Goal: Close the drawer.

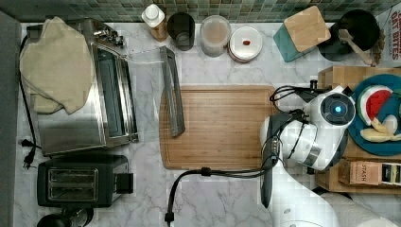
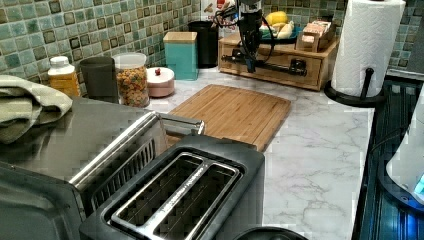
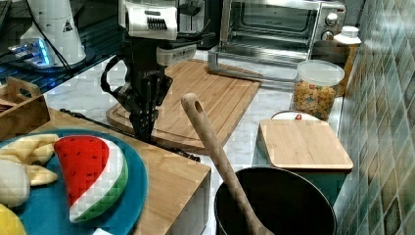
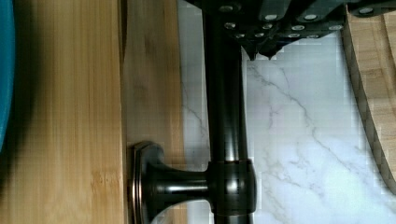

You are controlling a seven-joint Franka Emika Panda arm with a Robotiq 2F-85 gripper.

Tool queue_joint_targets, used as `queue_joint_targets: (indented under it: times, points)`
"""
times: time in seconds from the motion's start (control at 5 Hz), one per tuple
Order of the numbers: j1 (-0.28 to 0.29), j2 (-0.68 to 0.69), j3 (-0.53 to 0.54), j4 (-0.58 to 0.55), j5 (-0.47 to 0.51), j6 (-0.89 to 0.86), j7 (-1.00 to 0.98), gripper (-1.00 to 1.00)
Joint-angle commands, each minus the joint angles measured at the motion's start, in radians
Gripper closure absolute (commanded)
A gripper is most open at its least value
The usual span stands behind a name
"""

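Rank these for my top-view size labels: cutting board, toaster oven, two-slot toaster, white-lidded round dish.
As they look in the top view:
1. Toaster oven, though a cloth covers part of it.
2. Cutting board.
3. Two-slot toaster.
4. White-lidded round dish, clearly smallest.

Overhead, two opposing sides, close wrist; shared cutting board [image 1: 220,125].

Kitchen, marble counter [image 1: 217,194], toaster [image 1: 78,182], tiled backsplash [image 2: 75,30]

White marble counter [image 1: 217,194] carried a cutting board [image 1: 222,125] at centre, toaster oven [image 1: 87,94], toaster [image 1: 78,180], jars (by the tiled wall), wooden cabinet [image 2: 280,57], paper-towel stand [image 2: 367,45].
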Motion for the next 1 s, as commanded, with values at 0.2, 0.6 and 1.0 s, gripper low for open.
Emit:
queue_joint_targets:
  times: [0.2, 0.6, 1.0]
  points:
    - [-0.15, -0.054, -0.156, 0.111, -0.022, -0.02, -0.021, 1.0]
    - [-0.145, -0.053, -0.162, 0.111, -0.019, -0.02, -0.023, 1.0]
    - [-0.144, -0.053, -0.163, 0.111, -0.019, -0.019, -0.024, 1.0]
